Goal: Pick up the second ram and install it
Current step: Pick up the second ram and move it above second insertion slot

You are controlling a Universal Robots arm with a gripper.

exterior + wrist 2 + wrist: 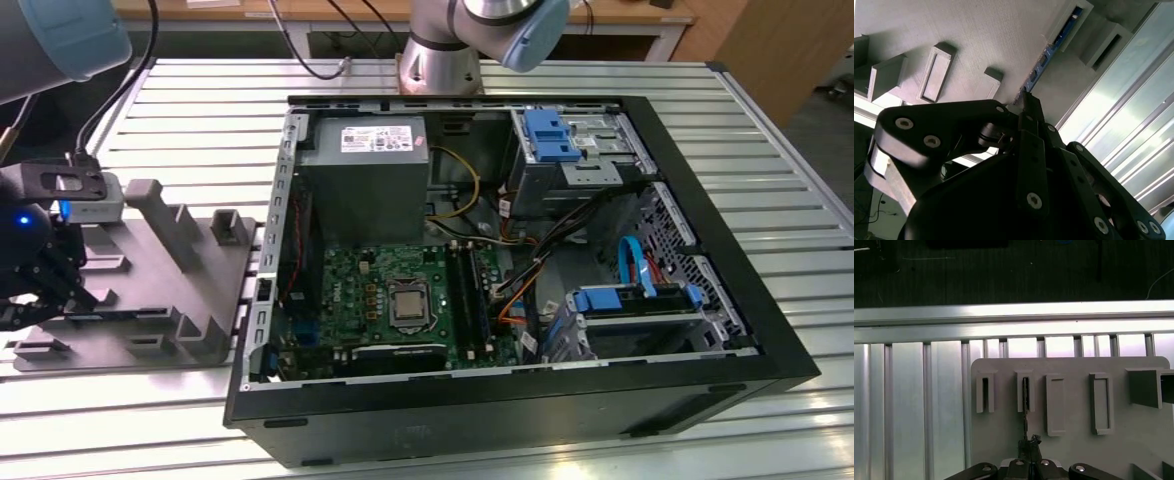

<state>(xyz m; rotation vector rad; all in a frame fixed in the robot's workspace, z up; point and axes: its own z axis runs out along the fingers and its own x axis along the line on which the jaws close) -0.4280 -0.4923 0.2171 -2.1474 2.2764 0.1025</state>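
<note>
The second ram [1051,48] shows edge-on as a very thin strip, dark with a bluish tint along its rim. It stands on its long edge in one of the narrow slots of a grey holder block [1074,450]. In the first wrist view it sits in the second slot of the row, though it is hard to tell whether it rests fully in that slot. The gripper [1023,100] has its black fingers pinched together on the stick's near end. The stick's long axis follows the slot, running from the fingertips toward the block's edge. The block lies on a table of ribbed aluminium slats [160,120], at the exterior view's left of an open computer case [747,330]. A dark floor [1004,275] lies past the table's rail.
</note>
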